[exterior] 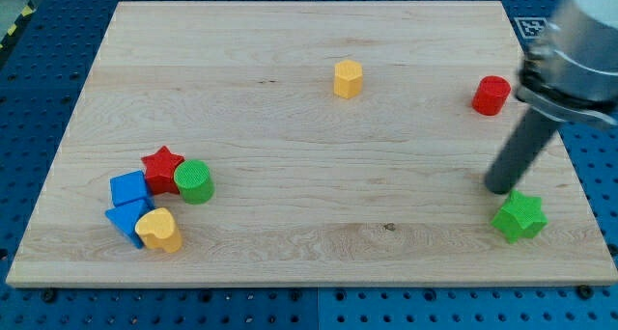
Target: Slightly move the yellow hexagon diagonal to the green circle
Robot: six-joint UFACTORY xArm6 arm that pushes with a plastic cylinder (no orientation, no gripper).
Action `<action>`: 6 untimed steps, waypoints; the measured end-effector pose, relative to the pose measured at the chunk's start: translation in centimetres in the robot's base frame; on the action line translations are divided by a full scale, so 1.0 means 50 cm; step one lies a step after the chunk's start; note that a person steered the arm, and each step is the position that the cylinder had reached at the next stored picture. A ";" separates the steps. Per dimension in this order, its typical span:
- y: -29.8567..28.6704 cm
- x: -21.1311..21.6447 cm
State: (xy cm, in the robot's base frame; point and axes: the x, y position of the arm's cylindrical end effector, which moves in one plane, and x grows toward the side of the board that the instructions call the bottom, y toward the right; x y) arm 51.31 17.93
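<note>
1. Yellow marked the task's block: the yellow hexagon (349, 79) sat alone near the top middle of the wooden counter (290, 127), with free room on every side for a push.
2. The green circle (194, 181) lay far off at lower left, touching the red star (162, 168) in a cluster with two blue blocks (128, 203) and a yellow heart (159, 230).
3. The arm carried no gripper, so nothing was grasped; the tip (500, 187) rested just above the green star (520, 216), well apart from the hexagon, likely needing a long approach.
</note>
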 end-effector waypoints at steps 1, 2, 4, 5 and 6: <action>-0.151 -0.067; -0.327 -0.176; -0.333 -0.283; -0.330 -0.286; -0.339 -0.358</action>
